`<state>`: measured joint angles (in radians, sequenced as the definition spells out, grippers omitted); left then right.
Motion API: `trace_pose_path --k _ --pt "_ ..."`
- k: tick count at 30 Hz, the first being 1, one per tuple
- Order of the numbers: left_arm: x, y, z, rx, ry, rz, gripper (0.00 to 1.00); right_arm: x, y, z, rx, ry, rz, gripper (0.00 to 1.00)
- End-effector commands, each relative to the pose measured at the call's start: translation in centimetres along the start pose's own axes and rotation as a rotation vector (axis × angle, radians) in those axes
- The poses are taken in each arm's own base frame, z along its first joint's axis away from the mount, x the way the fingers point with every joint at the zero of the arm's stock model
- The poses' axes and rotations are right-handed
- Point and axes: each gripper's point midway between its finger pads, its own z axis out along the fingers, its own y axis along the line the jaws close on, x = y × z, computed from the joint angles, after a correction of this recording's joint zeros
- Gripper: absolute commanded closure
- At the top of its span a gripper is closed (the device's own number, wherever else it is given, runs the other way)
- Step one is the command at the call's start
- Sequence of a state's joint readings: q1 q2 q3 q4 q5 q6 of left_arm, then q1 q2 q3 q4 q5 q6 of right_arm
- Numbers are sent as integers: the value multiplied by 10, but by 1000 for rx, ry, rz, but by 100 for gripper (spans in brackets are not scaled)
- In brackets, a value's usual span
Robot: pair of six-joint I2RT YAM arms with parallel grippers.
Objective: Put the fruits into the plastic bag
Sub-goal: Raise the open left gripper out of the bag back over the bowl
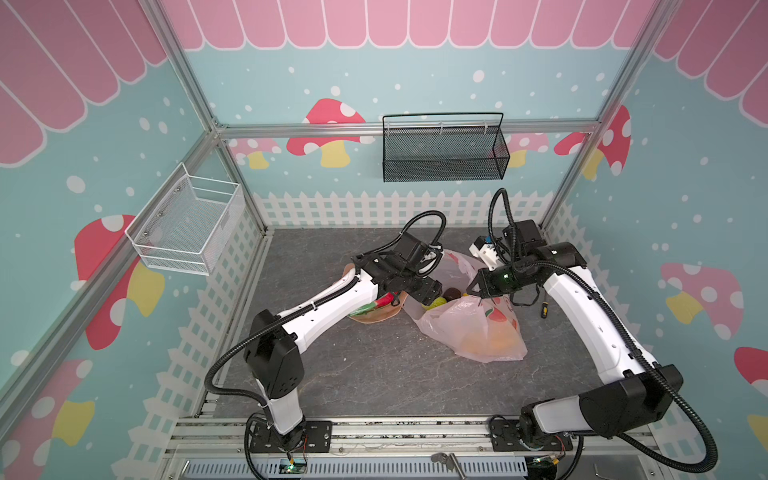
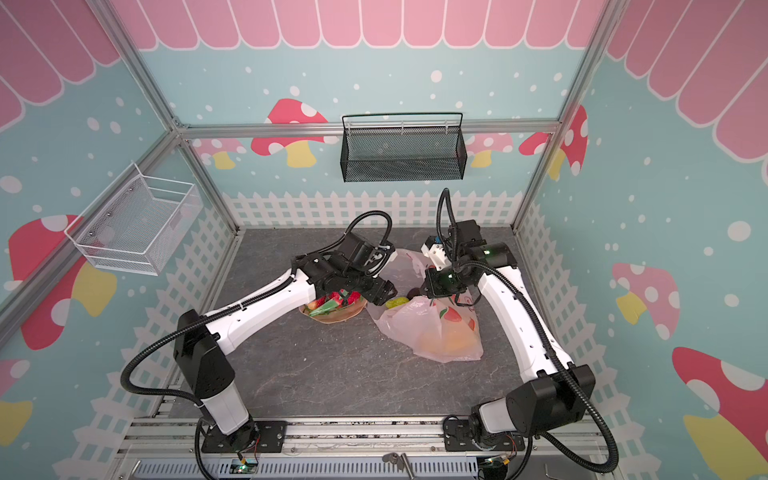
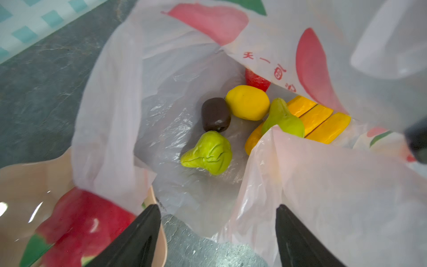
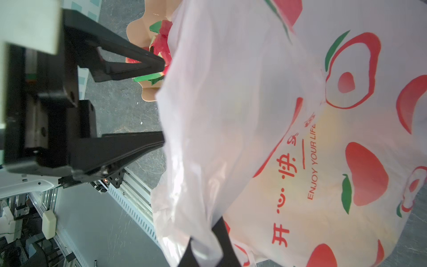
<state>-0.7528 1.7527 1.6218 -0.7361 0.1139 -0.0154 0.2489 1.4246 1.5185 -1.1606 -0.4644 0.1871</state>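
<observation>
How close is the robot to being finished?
Nearly done. Done: banana, pear, brown fruit and others lie in the bag. In hand: right gripper pinches the bag's edge; left gripper is open, empty, at its mouth. Remaining: at least the dragon fruit on the dish.

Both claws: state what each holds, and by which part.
Right claw pinches the plastic bag by the rim of its mouth. Left claw is open at that mouth, holding nothing.
</observation>
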Motion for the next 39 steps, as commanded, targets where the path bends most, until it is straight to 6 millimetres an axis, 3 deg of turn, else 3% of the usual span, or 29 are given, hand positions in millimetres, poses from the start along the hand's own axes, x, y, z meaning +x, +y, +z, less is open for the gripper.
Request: trace_pose_path --k 1,7,14,18,24,28,39 --pt "14 20 -19 -77 17 13 21 -3 4 -3 -14 4 -25 100" --pt "40 56 -51 -178 40 -82 21 -7 4 -3 -12 0 -27 100" --pt "76 124 -91 -400 53 -184 10 -9 5 -3 -14 -2 -30 100" --pt "90 139 -101 -400 89 -184 5 -9 4 -2 -13 0 -29 100" --pt "110 143 -90 -337 213 -155 3 -9 4 -2 -12 2 -27 100" --pt "127 160 -80 -327 293 -196 3 -8 3 -2 -9 4 -27 100" --pt "136 173 -45 -244 405 -250 6 -4 2 -4 3 4 -25 100"
